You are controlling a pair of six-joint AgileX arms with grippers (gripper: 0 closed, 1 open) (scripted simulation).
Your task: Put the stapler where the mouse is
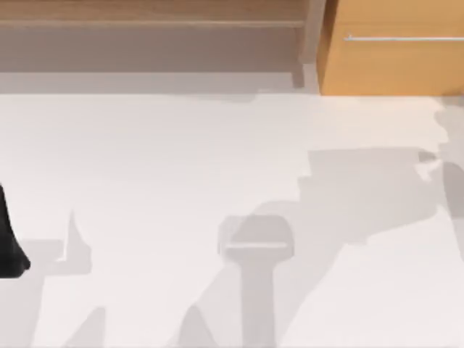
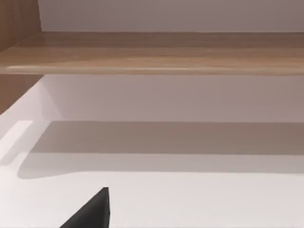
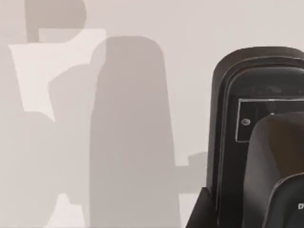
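- My left arm (image 1: 10, 243) is a black shape at the left edge of the plain white table (image 1: 159, 159), about midway between near and far.
- In the left wrist view, a black wedge-shaped tip (image 2: 90, 213) pokes in low over the table surface. I take it for part of my left gripper.
- I cannot tell whether the left jaws are released or clenched.
- Beyond that tip, the left wrist view looks across the table to a long light-brown wooden shelf board (image 2: 156, 52), which runs along the far side in front of a pale wall.
- In the top view the same shelf lies along the far edge. A honey-coloured wooden cabinet front (image 1: 391, 65) with a thin silver bar handle (image 1: 402, 38) stands at the far right.
- The middle and right of the table carry soft grey shadows of the arms.
- In the right wrist view, a glossy black stapler (image 3: 237, 118) with a rounded end, a raised rim and a rectangular inset with a small screw sits close to the lens. It is over bare table surface.
- I read it as the stapler from its shape alone. I cannot tell whether it rests on the table or is lifted off it.
- I cannot tell the state of the jaws on my right gripper, or whether they are grasping the stapler.
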